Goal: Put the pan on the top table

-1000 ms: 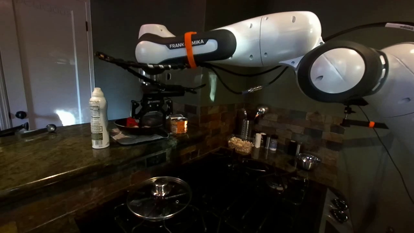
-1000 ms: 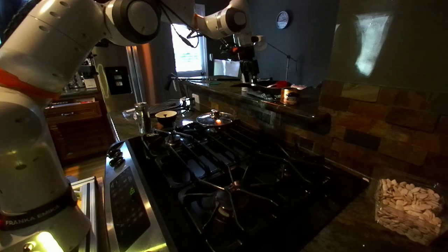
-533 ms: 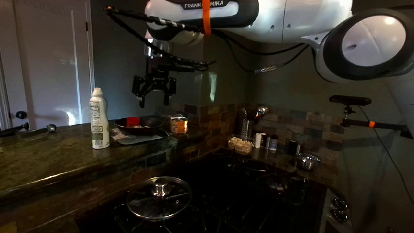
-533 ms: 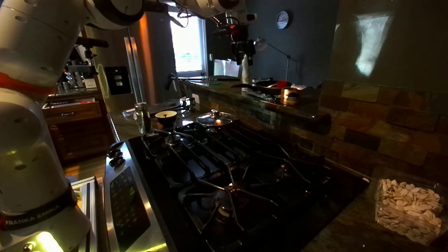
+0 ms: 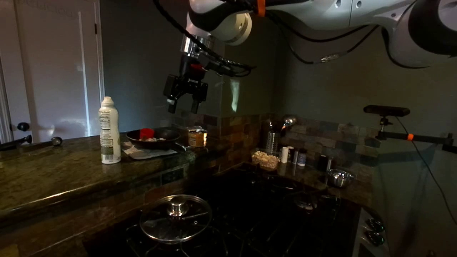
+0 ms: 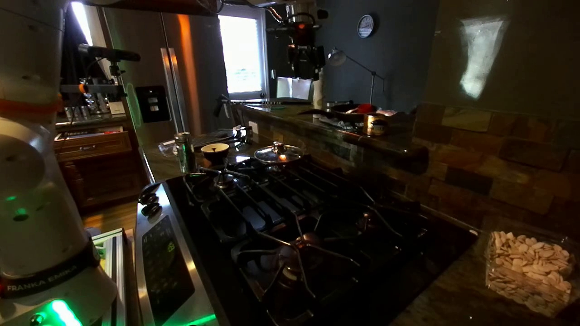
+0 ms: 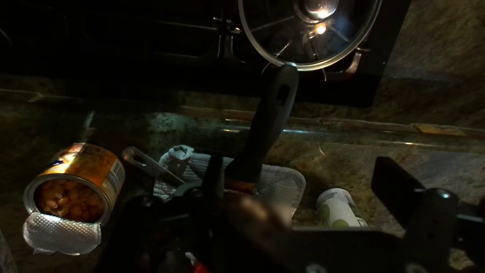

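Your claw (image 5: 183, 108) is released: its jaws stand apart with nothing between them, above the desk (image 5: 53, 171) and well clear of the pan (image 5: 159, 144). The pan is already on that raised desk, so the placing looks done, and the danger from here lies in disturbing it. In the wrist view the pan's handle (image 7: 265, 125) points towards the stovetop (image 7: 144, 41) and seems to reach past the desk's edge; if you come in low, a jaw could catch it and swing or tip the pan. The grey pad (image 5: 142, 153) that seems partly under the pan may slide if nudged, and the red cup-like thing (image 5: 146, 134) inside could then roll and scatter the pale pieces (image 5: 159, 139) around it. In both exterior views the white bottle (image 5: 110, 132) stands left of the pan and the can (image 5: 197, 138) just right of it. The bottle is tall and narrow, so a low, careless sweep to the left would likely topple it; a bump to the right could upset the can.

The pan itself looks round, shallow and dark, its rim about level. Its handle is black, with a hanging slot near the end and a reddish-brown band where it meets the body. How much of the base rests on the pad is hidden.
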`<action>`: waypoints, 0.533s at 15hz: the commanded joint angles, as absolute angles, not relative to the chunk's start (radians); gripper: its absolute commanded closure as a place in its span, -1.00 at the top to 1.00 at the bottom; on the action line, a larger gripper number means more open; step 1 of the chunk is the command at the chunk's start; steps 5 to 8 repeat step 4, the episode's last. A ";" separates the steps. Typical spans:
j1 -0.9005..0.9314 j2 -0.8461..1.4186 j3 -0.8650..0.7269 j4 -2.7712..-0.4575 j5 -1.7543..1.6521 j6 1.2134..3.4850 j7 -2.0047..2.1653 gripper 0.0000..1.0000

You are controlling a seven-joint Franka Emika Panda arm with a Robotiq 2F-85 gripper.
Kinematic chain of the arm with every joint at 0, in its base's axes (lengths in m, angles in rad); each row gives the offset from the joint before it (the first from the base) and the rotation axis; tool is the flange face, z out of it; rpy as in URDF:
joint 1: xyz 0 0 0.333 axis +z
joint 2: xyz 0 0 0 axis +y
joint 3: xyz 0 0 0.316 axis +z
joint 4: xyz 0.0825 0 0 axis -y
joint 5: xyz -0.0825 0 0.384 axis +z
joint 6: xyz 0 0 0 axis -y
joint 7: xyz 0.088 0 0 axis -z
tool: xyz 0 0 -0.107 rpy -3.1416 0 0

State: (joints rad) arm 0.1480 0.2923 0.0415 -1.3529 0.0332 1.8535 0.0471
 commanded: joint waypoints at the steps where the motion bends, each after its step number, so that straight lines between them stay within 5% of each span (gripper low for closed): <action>1: 0.133 0.283 0.058 -1.364 0.030 1.854 0.046 1.00; 8: 0.133 0.272 0.060 -1.385 0.032 1.857 0.043 1.00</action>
